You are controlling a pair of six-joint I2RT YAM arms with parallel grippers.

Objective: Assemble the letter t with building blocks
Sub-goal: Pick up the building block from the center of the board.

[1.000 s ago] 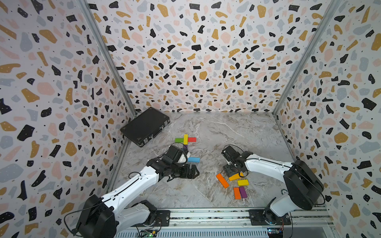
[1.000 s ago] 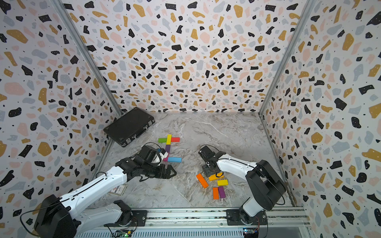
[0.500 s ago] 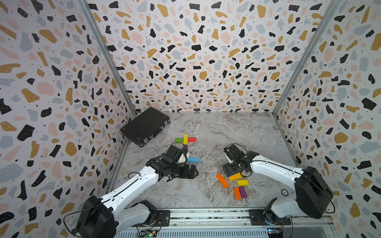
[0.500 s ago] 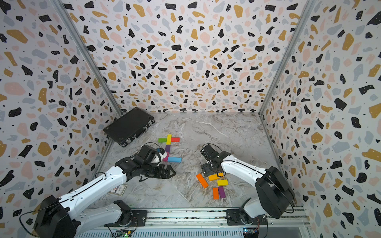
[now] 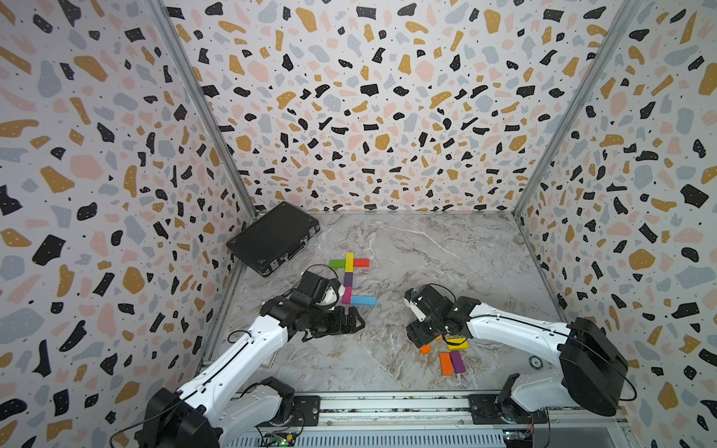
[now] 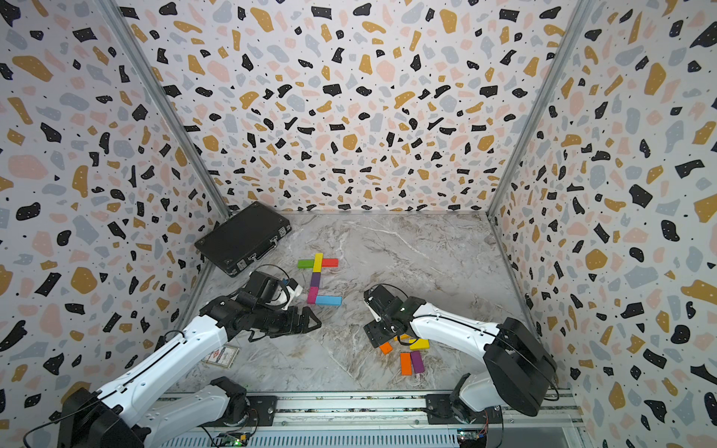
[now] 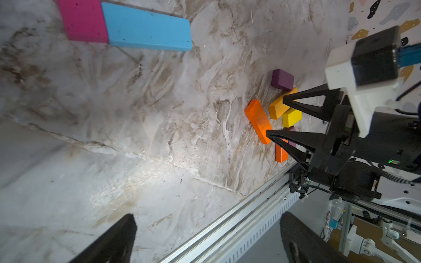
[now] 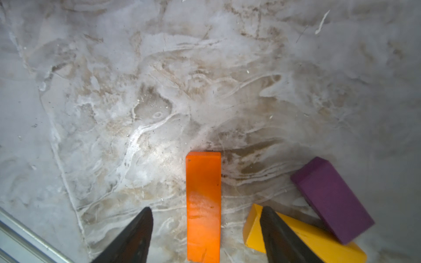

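The long orange block [image 8: 203, 182] lies untouched between the parted fingers of the right hand [image 8: 206, 210].

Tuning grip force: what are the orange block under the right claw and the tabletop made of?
Orange block: likely painted wood, possibly dense foam; satin paint with a soft glare patch, crisp edges, small nicks.
Tabletop: marble-look surface, perhaps printed laminate or vinyl; smooth, slight sheen, grey-brown veining, dusty specks.

Tabletop [image 8: 159, 91] marble-look, smooth, dull sheen with fine scuffs and specks; orange block [image 8: 203, 205] smooth, painted-looking, faint gloss where light hits; purple block [image 8: 332, 200] matt; blue block [image 7: 148, 27] matt, slightly pitted; black case [image 5: 271, 236] matt; front rail [image 7: 239, 214] bare brushed metal.
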